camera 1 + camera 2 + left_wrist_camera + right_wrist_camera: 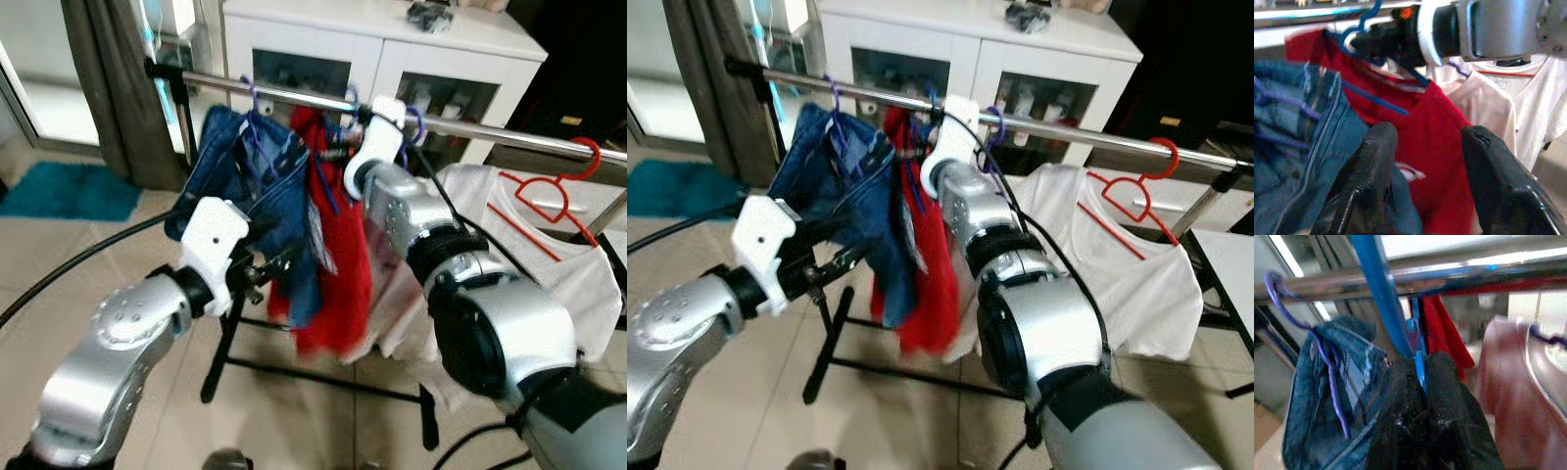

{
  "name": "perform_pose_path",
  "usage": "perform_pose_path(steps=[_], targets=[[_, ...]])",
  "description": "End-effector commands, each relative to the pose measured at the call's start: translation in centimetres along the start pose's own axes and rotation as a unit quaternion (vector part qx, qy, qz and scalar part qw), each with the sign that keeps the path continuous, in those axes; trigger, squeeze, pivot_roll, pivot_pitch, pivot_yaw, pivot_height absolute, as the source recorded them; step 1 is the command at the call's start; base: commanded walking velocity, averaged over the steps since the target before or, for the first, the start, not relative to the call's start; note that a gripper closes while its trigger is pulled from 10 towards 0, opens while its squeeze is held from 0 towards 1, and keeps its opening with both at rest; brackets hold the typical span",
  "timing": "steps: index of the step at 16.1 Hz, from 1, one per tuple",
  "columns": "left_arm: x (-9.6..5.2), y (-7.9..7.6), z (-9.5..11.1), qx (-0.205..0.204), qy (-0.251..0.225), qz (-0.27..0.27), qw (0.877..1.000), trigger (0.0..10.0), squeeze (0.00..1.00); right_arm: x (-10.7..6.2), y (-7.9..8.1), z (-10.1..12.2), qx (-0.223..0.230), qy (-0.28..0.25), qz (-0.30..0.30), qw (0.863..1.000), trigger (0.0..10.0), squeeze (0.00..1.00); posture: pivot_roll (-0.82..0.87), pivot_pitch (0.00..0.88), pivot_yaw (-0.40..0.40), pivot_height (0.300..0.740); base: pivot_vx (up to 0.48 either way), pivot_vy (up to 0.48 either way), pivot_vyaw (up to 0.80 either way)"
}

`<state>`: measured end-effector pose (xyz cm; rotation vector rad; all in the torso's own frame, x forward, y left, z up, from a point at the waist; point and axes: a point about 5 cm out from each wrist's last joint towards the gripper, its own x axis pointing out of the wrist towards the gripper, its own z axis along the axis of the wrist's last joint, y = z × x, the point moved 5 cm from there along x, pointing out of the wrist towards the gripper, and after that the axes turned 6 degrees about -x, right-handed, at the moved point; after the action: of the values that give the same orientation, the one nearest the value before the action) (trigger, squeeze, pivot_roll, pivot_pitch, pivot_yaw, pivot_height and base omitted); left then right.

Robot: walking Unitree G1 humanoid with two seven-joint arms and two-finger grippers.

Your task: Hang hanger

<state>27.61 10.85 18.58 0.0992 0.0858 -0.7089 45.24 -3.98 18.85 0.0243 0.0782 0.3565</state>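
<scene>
Right gripper [1422, 382] up at the rail [490, 130], jaws pinched shut on the blue hanger [1382, 298], its hook looped over the rail. Red shirt [338, 264] hangs from that hanger, between the jeans [265, 196] on a purple hanger [1327, 362] and a white shirt [549, 245]. Left gripper [1425, 166] just beside the jeans, jaws parted, holding nothing

Silver jointed arms with white wrist housings, black cables, and a black-fingered left gripper [1425, 171].
</scene>
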Motion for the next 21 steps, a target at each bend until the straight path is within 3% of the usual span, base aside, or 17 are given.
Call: perform_pose_path(steps=[1, 3, 6, 8, 12, 15, 17, 19, 20, 21], targets=[[-0.4, -0.2, 0.4, 0.000, -0.004, 0.003, 1.000, 10.0, 0.00, -0.4, -0.9, 0.1, -0.005, -0.025, -0.006, 1.000, 10.0, 0.00, 0.28, 0.115, -0.112, 0.740, 0.000, 0.000, 0.00], [-0.6, -0.2, 1.0, 0.005, -0.012, 0.012, 1.000, 10.0, 0.00, -0.7, -1.2, 0.2, -0.003, -0.042, -0.013, 0.999, 10.0, 0.00, 0.30, 0.157, -0.094, 0.740, 0.000, 0.000, 0.00], [-0.1, -0.3, 3.2, 0.015, -0.045, 0.005, 0.999, 10.0, 0.00, -0.1, -1.0, 2.1, -0.022, -0.048, -0.021, 0.998, 10.0, 0.00, 0.33, 0.201, -0.075, 0.740, 0.000, 0.000, 0.00], [-0.1, -0.3, 4.4, 0.021, -0.063, 0.004, 0.998, 10.0, 0.00, 0.2, -1.2, 3.1, -0.030, -0.048, -0.033, 0.998, 10.0, 0.00, 0.34, 0.208, -0.071, 0.740, 0.000, 0.000, 0.00], [-0.1, 0.0, 4.8, 0.025, -0.065, 0.012, 0.997, 10.0, 0.00, 0.4, -1.5, 3.4, -0.039, -0.028, -0.043, 0.998, 10.0, 0.00, 0.34, 0.206, -0.076, 0.740, 0.000, 0.000, 0.00], [0.2, 0.7, 6.8, 0.027, -0.110, 0.036, 0.993, 10.0, 0.00, 0.8, -1.0, 5.3, -0.044, -0.029, -0.047, 0.998, 10.0, 0.00, 0.34, 0.198, -0.076, 0.740, 0.000, 0.000, 0.00], [0.3, 1.0, 7.1, 0.029, -0.114, 0.043, 0.992, 10.0, 0.00, 0.9, -0.7, 4.8, -0.053, -0.007, -0.042, 0.998, 10.0, 0.00, 0.34, 0.193, -0.077, 0.740, 0.000, 0.000, 0.00], [0.3, 1.9, 7.3, 0.028, -0.112, 0.070, 0.991, 10.0, 0.00, 0.9, 0.3, 2.8, -0.088, 0.044, -0.011, 0.995, 10.0, 0.00, 0.34, 0.186, -0.085, 0.740, 0.000, 0.000, 0.00], [0.3, 2.0, 7.5, 0.027, -0.119, 0.070, 0.990, 10.0, 0.00, 0.9, 0.6, 2.2, -0.076, 0.052, -0.001, 0.996, 10.0, 0.00, 0.33, 0.182, -0.083, 0.740, 0.000, 0.000, 0.00], [0.3, 2.0, 7.7, 0.024, -0.128, 0.071, 0.989, 10.0, 0.00, 0.8, 0.4, 2.2, -0.079, 0.050, -0.004, 0.996, 10.0, 1.00, 0.33, 0.181, -0.082, 0.740, 0.000, 0.000, 0.00]])
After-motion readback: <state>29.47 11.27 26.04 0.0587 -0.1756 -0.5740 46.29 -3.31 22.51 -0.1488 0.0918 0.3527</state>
